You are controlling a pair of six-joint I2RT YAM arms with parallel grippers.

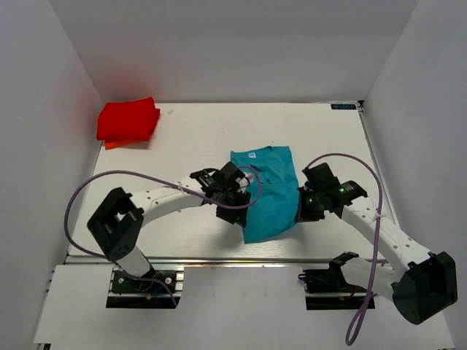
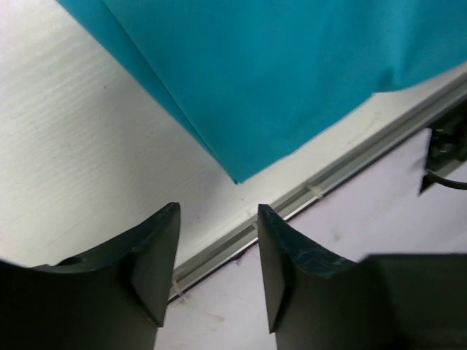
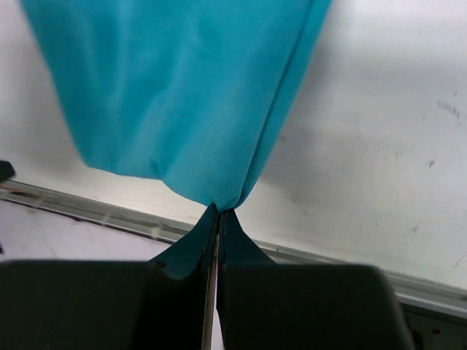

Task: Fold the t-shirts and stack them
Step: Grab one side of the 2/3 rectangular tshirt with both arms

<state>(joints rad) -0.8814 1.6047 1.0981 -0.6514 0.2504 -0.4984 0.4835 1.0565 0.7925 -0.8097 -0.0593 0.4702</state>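
Note:
The teal t-shirt lies part-folded in the middle of the table, its white neck label at the far edge. My left gripper is at its left edge; in the left wrist view the left gripper is open and empty, with the teal t-shirt ahead of the fingers. My right gripper is at the shirt's right edge. In the right wrist view the right gripper is shut on a pinched corner of the teal t-shirt, which hangs lifted. The red t-shirt lies folded at the far left corner.
White walls enclose the table on three sides. A metal rail runs along the table's near edge, in front of both arm bases. Purple cables loop over the arms.

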